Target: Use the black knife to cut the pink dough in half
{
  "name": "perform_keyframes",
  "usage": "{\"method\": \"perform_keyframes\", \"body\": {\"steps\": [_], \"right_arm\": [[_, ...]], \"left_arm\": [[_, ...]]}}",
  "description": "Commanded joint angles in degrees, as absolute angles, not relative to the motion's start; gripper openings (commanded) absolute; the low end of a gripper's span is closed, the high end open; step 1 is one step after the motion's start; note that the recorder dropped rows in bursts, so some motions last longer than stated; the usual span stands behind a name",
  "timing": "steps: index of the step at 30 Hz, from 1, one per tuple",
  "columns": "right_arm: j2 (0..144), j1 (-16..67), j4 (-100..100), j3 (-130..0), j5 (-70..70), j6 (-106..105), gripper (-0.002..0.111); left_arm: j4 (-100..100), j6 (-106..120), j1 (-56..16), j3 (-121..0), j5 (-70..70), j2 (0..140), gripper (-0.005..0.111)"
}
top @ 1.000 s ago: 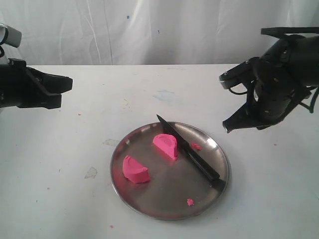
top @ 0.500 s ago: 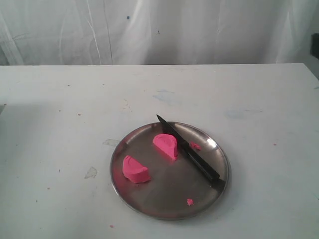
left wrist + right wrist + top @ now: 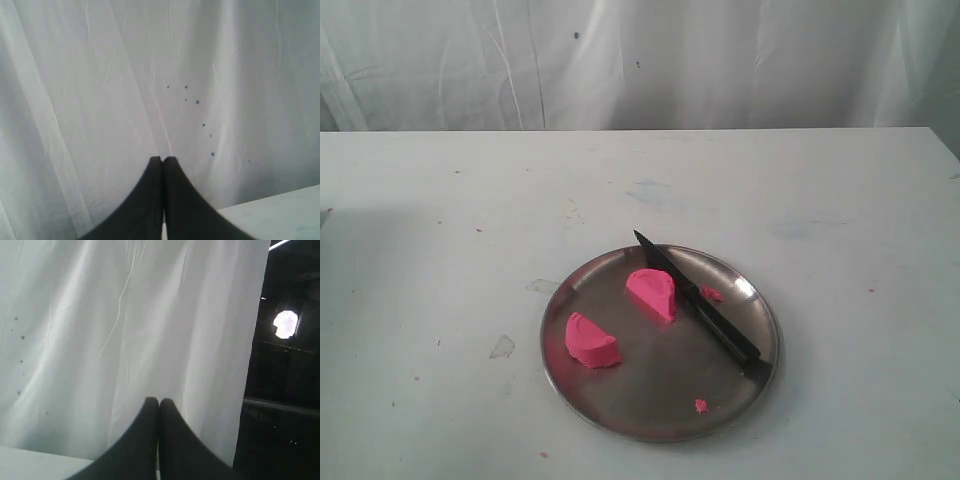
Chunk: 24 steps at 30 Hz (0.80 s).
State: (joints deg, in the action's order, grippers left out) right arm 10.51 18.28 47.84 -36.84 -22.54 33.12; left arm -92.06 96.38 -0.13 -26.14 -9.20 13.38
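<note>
Diagonally, black knife (image 3: 700, 303), tip rearward-left

The plate (image 3: 620, 415) sits on the table (image 3: 440, 250), toward its near edge, with a curtain (image 3: 720, 60) behind the table. On the plate, one dough half (image 3: 591, 342) lies at the left and the other (image 3: 652, 292) near the middle toward the back, apart from each other. The knife (image 3: 698, 300) lies just right of that second half, its tip over the plate's back rim and its handle at the right rim.
</note>
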Motion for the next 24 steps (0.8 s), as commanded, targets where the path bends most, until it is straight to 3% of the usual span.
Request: {"method": "perform_keyframes", "body": {"steps": [1, 6, 11, 21, 24], "right_arm": [[7.8, 17.6, 49.2, -36.2, -23.0, 33.2, 0.0], [4.5, 17.2, 44.8, -29.8, -17.8, 32.3, 0.0], [0.0, 10.6, 41.7, -19.6, -9.3, 32.3, 0.0], [0.0, 3.1, 41.3, -6.2, -14.6, 32.3, 0.0], [0.0, 3.1, 28.1, -2.9, -18.6, 30.2, 0.0]], "left_arm": [[-92.9, 96.1, -0.1, -25.8, -9.4, 12.9, 0.0], [-92.9, 96.1, -0.1, -25.8, -9.5, 13.0, 0.0], [-92.9, 96.1, -0.1, -25.8, -9.3, 13.0, 0.0], [-92.8, 96.1, -0.1, -25.8, -9.5, 13.1, 0.0], [-92.8, 96.1, -0.1, -25.8, -9.5, 13.1, 0.0]]}}
